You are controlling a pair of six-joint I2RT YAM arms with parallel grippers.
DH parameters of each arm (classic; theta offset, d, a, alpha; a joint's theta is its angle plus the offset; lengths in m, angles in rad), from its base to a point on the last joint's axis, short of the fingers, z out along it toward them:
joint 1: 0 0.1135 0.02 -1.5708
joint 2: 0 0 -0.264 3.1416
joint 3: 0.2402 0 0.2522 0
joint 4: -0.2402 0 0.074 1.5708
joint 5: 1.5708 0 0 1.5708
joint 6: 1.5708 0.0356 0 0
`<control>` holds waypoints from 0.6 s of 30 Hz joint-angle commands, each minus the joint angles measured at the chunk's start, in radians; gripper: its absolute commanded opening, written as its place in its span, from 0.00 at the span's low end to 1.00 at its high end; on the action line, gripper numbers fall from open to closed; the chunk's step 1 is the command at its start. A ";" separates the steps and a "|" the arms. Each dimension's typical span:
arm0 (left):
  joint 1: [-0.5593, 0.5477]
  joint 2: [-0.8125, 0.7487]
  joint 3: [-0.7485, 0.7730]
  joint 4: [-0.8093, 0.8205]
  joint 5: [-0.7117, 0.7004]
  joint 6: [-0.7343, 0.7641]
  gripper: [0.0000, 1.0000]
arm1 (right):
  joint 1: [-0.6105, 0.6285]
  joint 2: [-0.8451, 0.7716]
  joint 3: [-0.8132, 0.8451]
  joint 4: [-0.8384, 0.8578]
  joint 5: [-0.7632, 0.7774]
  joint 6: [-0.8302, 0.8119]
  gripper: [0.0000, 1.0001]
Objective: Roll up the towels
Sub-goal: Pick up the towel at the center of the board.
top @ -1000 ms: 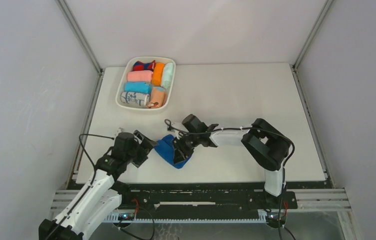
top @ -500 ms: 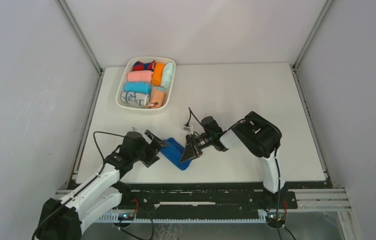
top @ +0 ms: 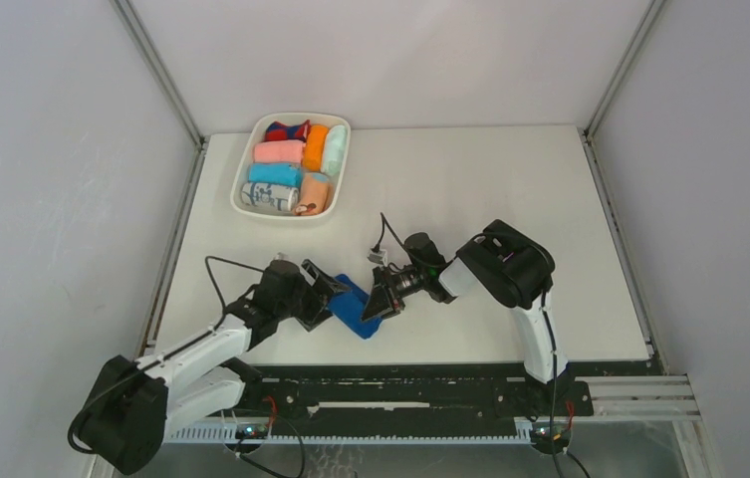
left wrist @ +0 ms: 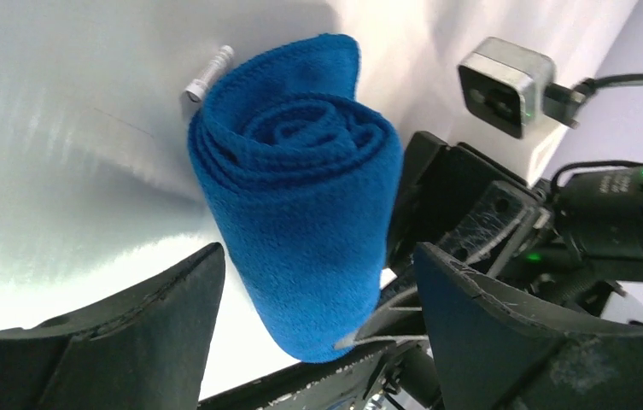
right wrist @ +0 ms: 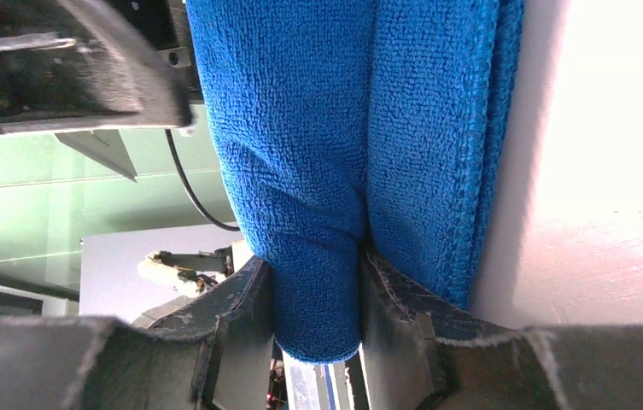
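The royal-blue towel (top: 355, 307) lies rolled into a short thick roll near the table's front edge, between my two grippers. In the left wrist view the roll (left wrist: 301, 188) shows its spiral end and lies between my left gripper's (left wrist: 318, 342) wide-open jaws, with a gap on each side. My left gripper (top: 326, 295) is at the roll's left end. My right gripper (top: 380, 301) is at its right end and is shut on the roll's outer layers (right wrist: 343, 128), pinched between the fingertips (right wrist: 241, 307). The peach-orange spotted towel (top: 316, 192) lies rolled in the tray.
A white tray (top: 296, 117) at the back left holds several rolled cloths: pink, light blue, orange, mint, a white printed one. The right wrist's camera block (left wrist: 505, 85) and cable sit close behind the roll. The table's front edge is just below the roll.
The blue towel went from a loose lump to a tight roll. My left gripper moved right up to its end. My right arm turned its gripper nearly in place and keeps its hold.
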 commanded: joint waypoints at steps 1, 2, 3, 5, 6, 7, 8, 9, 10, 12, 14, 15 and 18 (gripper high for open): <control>-0.021 0.055 -0.006 0.068 -0.011 -0.029 0.85 | 0.006 0.076 -0.051 -0.150 0.090 -0.036 0.37; -0.028 0.064 -0.005 0.068 -0.016 -0.032 0.84 | 0.005 0.078 -0.051 -0.151 0.091 -0.036 0.37; -0.034 0.071 -0.007 0.068 -0.021 -0.036 0.84 | 0.004 0.079 -0.052 -0.151 0.091 -0.034 0.37; -0.041 0.087 -0.012 0.069 -0.032 -0.046 0.83 | 0.003 0.084 -0.052 -0.148 0.094 -0.030 0.38; -0.041 0.096 -0.016 0.073 -0.037 -0.048 0.82 | 0.003 0.086 -0.052 -0.146 0.094 -0.027 0.38; -0.043 0.109 -0.019 0.078 -0.042 -0.049 0.82 | 0.001 0.089 -0.051 -0.142 0.093 -0.025 0.38; -0.043 0.123 -0.020 0.085 -0.040 -0.052 0.81 | 0.001 0.091 -0.050 -0.136 0.092 -0.020 0.38; -0.044 0.142 -0.021 0.099 -0.035 -0.054 0.80 | 0.001 0.094 -0.051 -0.136 0.093 -0.018 0.38; -0.046 0.158 -0.022 0.112 -0.034 -0.057 0.79 | 0.001 0.095 -0.052 -0.136 0.095 -0.017 0.38; -0.058 0.188 -0.015 0.121 -0.047 -0.061 0.78 | 0.000 0.098 -0.050 -0.130 0.096 -0.011 0.38; -0.067 0.219 -0.012 0.138 -0.054 -0.066 0.76 | -0.001 0.102 -0.050 -0.124 0.095 -0.005 0.38; -0.069 0.231 -0.013 0.148 -0.052 -0.070 0.75 | -0.002 0.104 -0.050 -0.123 0.094 -0.002 0.38; -0.079 0.259 -0.016 0.169 -0.051 -0.077 0.70 | -0.003 0.105 -0.050 -0.119 0.094 0.002 0.38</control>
